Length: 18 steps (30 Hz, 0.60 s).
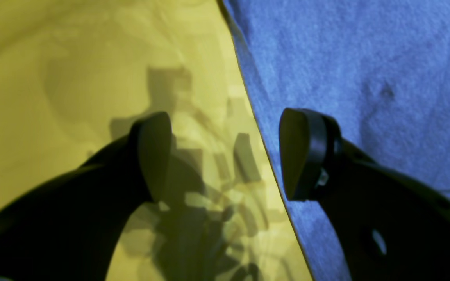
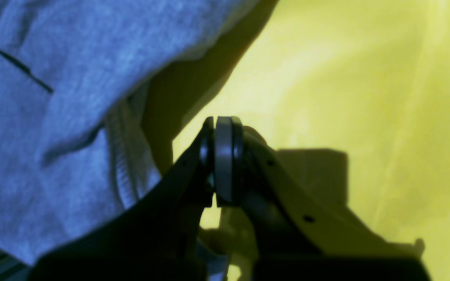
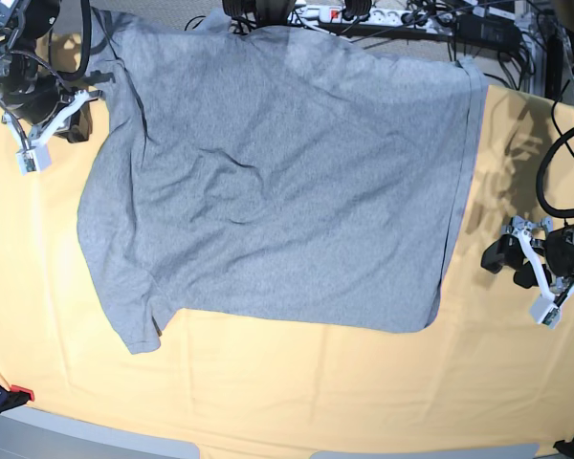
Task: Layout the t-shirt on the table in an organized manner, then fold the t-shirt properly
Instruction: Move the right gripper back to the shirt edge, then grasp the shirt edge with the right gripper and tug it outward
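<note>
The grey t-shirt [image 3: 277, 182] lies spread plain side up on the yellow-orange table [image 3: 268, 382], one sleeve toward the front left, with its far edge at the table's back. My right gripper [image 3: 81, 100] is at the shirt's far left edge. In the right wrist view this gripper [image 2: 223, 156] is shut, pads pressed together, with the t-shirt [image 2: 33, 117] and a ribbed hem just to its left; no cloth shows between the pads. My left gripper [image 1: 225, 150] is open above the shirt's right edge, with one finger over the table [image 1: 72, 58] and the other over the t-shirt [image 1: 365, 78].
A power strip and cables [image 3: 364, 14] run along the table's back edge. A red and black clamp [image 3: 10, 394] sits at the front left corner. My left gripper [image 3: 502, 253] hangs near the table's right side.
</note>
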Each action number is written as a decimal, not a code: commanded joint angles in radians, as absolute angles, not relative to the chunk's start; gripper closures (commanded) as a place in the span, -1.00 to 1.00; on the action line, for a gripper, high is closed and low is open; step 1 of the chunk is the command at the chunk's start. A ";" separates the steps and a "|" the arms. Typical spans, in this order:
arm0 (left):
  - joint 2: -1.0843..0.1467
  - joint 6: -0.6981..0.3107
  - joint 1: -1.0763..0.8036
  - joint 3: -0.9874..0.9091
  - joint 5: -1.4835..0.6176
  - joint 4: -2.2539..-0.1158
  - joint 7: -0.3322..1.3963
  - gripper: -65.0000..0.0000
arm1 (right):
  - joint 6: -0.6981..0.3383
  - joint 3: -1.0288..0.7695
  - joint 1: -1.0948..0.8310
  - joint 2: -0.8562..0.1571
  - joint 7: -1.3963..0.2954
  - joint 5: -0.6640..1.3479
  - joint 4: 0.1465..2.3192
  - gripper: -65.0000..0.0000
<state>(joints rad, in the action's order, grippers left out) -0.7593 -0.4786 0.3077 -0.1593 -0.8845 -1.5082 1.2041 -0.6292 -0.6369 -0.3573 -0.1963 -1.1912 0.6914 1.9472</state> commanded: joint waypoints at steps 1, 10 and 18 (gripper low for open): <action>-0.781 -0.479 0.330 -0.173 -0.896 -1.520 1.186 -0.33 | -0.624 -0.641 -0.355 -0.205 -1.168 0.700 1.961 1.00; -0.781 -0.479 0.330 -0.173 -0.902 -1.520 1.185 -0.33 | -0.640 -0.531 -0.354 -0.194 -1.143 0.699 1.961 1.00; -0.781 -0.478 0.330 -0.173 -0.903 -1.520 1.185 -0.33 | -0.640 -0.385 -0.333 -0.194 -1.132 0.707 1.966 1.00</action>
<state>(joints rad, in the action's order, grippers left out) -0.7593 -0.4789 0.3077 -0.1593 -0.8902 -1.5082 1.2041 -0.6334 -0.3809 -0.3420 -0.1848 -1.1484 0.6880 1.9476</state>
